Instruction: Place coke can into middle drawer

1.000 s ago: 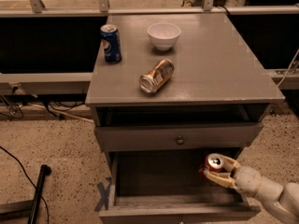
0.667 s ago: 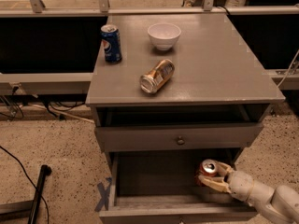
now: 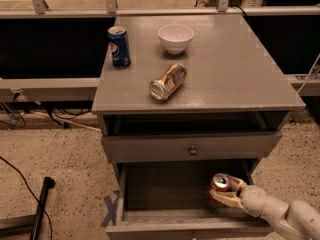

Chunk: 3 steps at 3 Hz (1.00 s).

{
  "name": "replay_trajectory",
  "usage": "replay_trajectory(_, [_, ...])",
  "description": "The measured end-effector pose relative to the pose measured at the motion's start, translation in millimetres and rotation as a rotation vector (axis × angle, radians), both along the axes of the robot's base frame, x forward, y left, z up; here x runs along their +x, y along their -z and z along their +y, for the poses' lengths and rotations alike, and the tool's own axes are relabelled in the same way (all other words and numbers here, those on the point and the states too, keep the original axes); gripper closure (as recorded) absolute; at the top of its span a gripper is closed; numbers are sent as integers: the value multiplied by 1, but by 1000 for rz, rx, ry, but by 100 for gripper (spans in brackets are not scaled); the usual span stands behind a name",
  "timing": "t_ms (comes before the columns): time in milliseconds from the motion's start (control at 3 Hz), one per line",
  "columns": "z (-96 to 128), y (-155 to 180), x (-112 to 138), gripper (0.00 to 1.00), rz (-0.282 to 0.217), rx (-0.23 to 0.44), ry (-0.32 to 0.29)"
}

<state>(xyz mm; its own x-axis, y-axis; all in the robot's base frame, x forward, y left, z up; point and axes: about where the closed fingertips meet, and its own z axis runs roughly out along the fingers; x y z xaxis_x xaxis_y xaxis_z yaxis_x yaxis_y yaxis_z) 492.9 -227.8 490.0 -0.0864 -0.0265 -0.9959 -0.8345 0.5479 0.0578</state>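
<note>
Red coke can [image 3: 220,182], upright, clasped by the fingers of the gripper [image 3: 222,194] at the right end of the open middle drawer [image 3: 160,191] (placing step, seemingly near done); next move likely: settle it down, release, withdraw.

One high frontal view, tilted down — cabinet [image 3: 225,69] near, jaws lower right
</note>
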Motion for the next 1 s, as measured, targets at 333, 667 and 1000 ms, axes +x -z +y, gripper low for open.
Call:
replay_trajectory(333, [0, 14, 1, 50, 61, -27, 15])
replay_trajectory(667, [2, 13, 2, 27, 58, -25, 12])
replay_trajectory(1000, [4, 13, 2, 3, 58, -24, 9])
